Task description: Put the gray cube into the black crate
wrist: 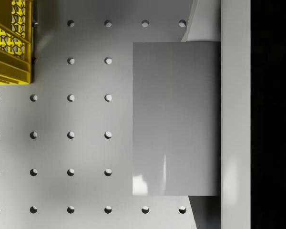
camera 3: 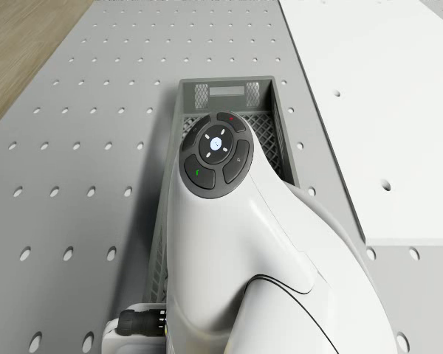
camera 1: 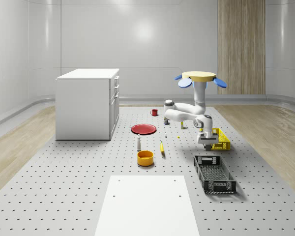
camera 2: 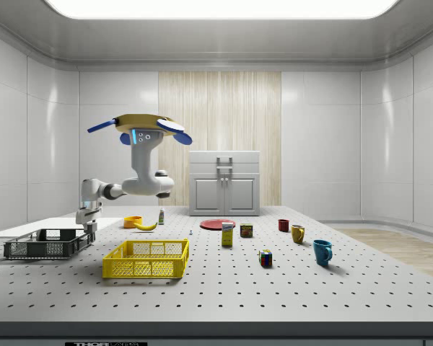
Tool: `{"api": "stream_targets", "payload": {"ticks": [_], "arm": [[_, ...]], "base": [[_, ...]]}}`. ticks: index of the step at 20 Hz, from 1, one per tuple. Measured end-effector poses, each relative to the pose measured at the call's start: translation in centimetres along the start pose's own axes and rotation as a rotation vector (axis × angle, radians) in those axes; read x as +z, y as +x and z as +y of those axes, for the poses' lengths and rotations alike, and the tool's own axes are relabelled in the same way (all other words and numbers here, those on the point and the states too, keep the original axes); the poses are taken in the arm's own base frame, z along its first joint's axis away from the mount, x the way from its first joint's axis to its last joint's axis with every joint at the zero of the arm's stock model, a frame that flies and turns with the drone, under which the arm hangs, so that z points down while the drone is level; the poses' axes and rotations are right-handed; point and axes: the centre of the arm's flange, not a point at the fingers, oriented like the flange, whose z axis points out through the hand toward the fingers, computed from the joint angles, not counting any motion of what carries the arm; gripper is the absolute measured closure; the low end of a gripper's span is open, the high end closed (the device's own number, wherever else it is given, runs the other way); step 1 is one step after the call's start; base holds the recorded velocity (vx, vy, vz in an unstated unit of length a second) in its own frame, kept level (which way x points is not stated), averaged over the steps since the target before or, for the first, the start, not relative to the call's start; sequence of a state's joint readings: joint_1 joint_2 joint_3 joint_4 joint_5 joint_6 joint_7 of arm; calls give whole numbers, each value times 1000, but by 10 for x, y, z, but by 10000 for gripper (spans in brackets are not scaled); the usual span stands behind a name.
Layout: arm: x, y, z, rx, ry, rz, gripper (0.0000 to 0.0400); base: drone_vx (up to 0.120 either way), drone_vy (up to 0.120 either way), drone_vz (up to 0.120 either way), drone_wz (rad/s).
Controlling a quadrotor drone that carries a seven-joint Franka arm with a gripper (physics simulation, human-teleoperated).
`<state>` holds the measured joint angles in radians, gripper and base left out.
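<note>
While drone hovers, wrist view alone shows gripper clamping gray cube beside yellow crate.

The floor looks like dull gray metal full of small holes; the black crate and yellow basket look like plastic mesh; the arm is smooth, shiny white.
</note>
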<state>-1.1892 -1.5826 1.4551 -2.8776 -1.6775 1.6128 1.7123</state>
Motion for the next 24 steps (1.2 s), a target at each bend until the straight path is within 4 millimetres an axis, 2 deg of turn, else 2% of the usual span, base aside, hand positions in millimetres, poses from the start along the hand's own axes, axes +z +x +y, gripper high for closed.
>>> {"api": "stream_targets", "payload": {"ticks": [14,21,24], "arm": [[0,0,0,0,0,0,150],[0,0,0,0,0,0,150],[0,0,0,0,0,0,150]], "base": [[120,0,0,0],[120,0,-109,0],[120,0,-40,0]]}}
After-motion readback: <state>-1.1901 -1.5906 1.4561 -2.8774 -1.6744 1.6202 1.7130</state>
